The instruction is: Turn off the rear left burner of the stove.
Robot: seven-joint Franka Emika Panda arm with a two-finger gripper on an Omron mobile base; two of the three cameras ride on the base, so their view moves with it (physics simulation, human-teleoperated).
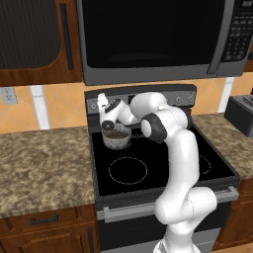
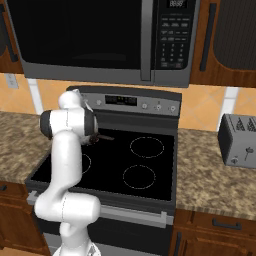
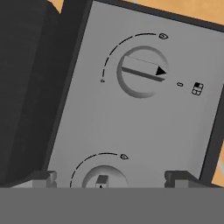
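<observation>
Stove (image 1: 163, 170) sits betw. two granite worktop (image 1: 44, 163) runs, black glass top w/ pale ring burners, grey back panel (image 2: 131, 102) along its rear edge, steel oven handle across the front. Microwave (image 1: 153, 37) hangs above.

Rear left burner (image 1: 116, 143) is at the glass top's back-left corner, mostly covered by a small steel pan (image 1: 117, 136) standing on it; pan handle sticks out toward the stove's middle in the right base view. Front left ring (image 1: 128, 170) is bare, just in front of the pan.

Arm reaches over the stove's left half, wrist bent up toward the panel's left end, above the pan. Pincer (image 3: 109, 177) is released: fingertips (image 3: 43, 178) stand wide apart in the hand view, nothing betw. them but a knob.

Hand view, close on the panel: two round knobs. Lower knob (image 3: 103, 180) lies betw. the fingertips, not touched as far as I can see. Upper knob (image 3: 141, 72) has a bar and black arrow pointing at a small mark beside a 4-square burner icon (image 3: 197, 89). An arc scale curves round each knob.

Toaster (image 2: 239, 140) on the right worktop, near the back wall, well apart from the stove.
</observation>
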